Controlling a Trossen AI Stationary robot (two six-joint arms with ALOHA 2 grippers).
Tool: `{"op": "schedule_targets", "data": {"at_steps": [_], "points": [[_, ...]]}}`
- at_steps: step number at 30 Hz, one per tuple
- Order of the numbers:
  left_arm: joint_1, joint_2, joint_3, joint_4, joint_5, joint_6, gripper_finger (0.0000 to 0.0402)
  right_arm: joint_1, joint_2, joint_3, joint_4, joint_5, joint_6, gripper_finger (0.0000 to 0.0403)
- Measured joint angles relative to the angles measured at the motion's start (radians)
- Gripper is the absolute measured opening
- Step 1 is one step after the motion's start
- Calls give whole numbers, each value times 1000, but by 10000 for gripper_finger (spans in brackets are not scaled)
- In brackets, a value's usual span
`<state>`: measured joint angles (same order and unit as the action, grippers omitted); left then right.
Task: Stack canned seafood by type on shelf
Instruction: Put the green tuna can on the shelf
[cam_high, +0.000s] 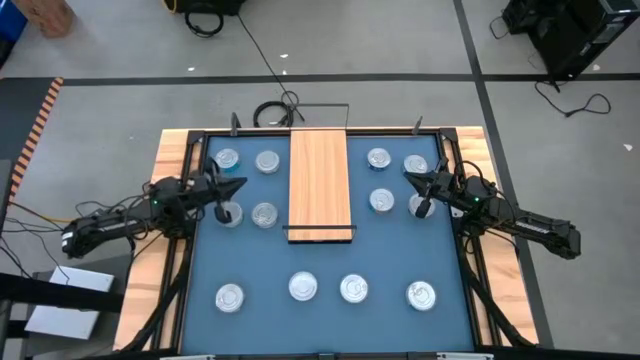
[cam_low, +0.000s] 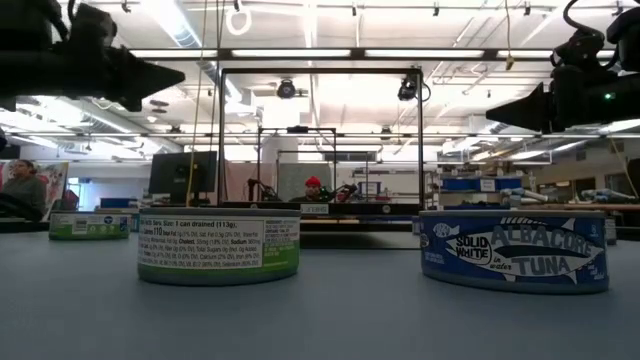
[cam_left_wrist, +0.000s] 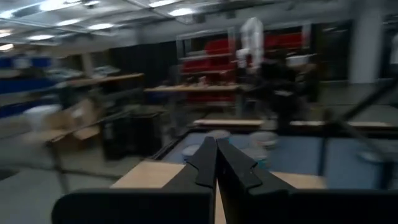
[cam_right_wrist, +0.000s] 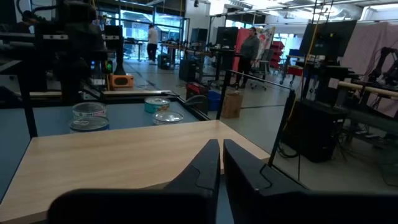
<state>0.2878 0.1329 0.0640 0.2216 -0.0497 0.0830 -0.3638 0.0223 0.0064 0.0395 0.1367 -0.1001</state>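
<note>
Tins (cam_high: 265, 214) lie scattered on the blue table either side of the bare shelf (cam_high: 320, 180) — nothing stacked yet. Left gripper (cam_high: 234, 186) and right gripper (cam_high: 412, 178) hover pinched, empty; next, one must open over a tin.

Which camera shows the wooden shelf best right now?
The high view: it shows the whole shelf from above, bare, lying mid-table between the tins, with its black frame at the ends. The right wrist view shows only part of its wood top. The left wrist view shows a blurred strip, and the low view only its distant edge.
</note>
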Motion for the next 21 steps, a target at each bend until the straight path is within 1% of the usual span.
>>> {"op": "schedule_targets", "data": {"at_steps": [2, 5, 8, 10, 12, 13, 15, 21], "points": [[0, 15, 4, 11, -44, -5, 15, 0, 0, 0, 0, 0, 0, 30], [0, 32, 9, 32, -46, -25, 15, 0, 0, 0, 0, 0, 0, 28], [0, 53, 9, 11, 22, -27, 15, 0, 0, 0, 0, 0, 0, 28], [-2, 68, 9, -19, 133, -2, 15, 0, 0, 0, 0, 0, 0, 30], [-7, 91, 9, -45, 241, 68, 15, 0, 0, 0, 0, 0, 0, 30], [-13, 105, 9, -35, 258, 97, 15, 0, 0, 0, 0, 0, 0, 29], [-22, 119, 24, -41, 260, 122, 15, 0, 0, 0, 0, 0, 0, 28], [-57, 150, 168, -215, 263, 93, 15, 0, 0, 0, 0, 0, 0, 29]]}}
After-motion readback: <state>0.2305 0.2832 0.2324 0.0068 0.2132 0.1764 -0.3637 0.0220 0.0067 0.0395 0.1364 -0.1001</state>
